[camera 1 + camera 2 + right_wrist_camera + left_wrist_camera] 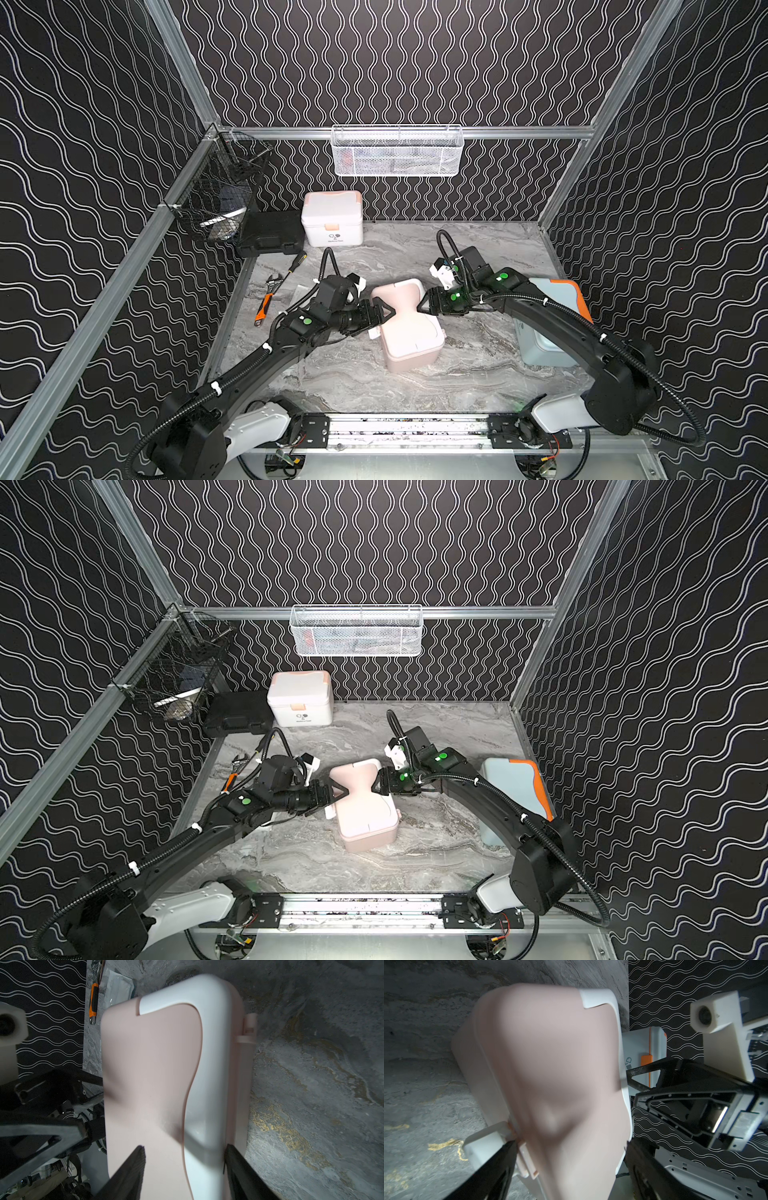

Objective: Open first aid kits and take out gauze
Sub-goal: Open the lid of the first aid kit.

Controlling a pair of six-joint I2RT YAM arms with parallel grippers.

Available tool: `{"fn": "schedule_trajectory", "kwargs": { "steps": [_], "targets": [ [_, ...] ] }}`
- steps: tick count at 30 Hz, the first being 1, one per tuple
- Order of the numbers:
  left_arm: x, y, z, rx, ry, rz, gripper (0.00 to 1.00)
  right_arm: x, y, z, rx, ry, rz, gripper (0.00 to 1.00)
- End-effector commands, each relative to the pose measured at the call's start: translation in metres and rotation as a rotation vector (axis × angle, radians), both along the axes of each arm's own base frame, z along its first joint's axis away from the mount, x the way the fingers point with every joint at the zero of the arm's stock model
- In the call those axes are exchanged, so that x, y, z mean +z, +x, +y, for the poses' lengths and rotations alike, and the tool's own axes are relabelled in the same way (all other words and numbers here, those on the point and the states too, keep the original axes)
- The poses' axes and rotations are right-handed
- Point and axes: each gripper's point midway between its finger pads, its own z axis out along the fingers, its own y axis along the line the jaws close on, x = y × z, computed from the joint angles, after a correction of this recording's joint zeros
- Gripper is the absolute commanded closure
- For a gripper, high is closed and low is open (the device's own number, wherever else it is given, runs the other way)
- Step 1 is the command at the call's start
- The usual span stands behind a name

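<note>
The pink first aid kit (pixel 411 340) (pixel 149 1064) stands mid-table, its white latch (pixel 483 1145) swung out toward the left arm. My left gripper (pixel 388 313) (pixel 571 1144) is open. One finger is by the latch and the other is over the lid's white rim. From the opposite side my right gripper (pixel 420 307) (pixel 185 1147) is shut on the kit, one finger on the lid top and one against the hinge side. The white kit (pixel 332 220) stands closed at the back. The light blue kit (pixel 540 353) sits under the right arm. A flat white gauze packet (pixel 119 987) lies by the wrench.
A black hard case (pixel 270 235) sits at the back left beside the white kit. A screwdriver (pixel 297 262) and an orange-handled wrench (pixel 266 301) lie left of the left arm. A white mesh basket (pixel 397 151) hangs on the back rail and a black one (pixel 220 191) on the left.
</note>
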Motion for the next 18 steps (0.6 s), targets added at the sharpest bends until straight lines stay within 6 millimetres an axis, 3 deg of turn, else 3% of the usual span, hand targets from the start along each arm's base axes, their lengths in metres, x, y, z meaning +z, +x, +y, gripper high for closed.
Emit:
{"fn": "schedule_trajectory", "kwargs": {
  "steps": [1,7,18],
  "targets": [
    [0.004,-0.004,-0.002,-0.011,-0.027,0.007,0.14,0.005,-0.004,0.007,0.016,0.038,0.013,0.37],
    [0.008,-0.006,-0.004,-0.016,-0.054,0.003,0.12,0.003,-0.005,0.009,0.02,0.04,0.021,0.37],
    [0.048,0.001,-0.018,-0.044,-0.175,-0.053,0.1,0.007,-0.011,0.016,0.03,0.071,0.038,0.36]
  ]
}}
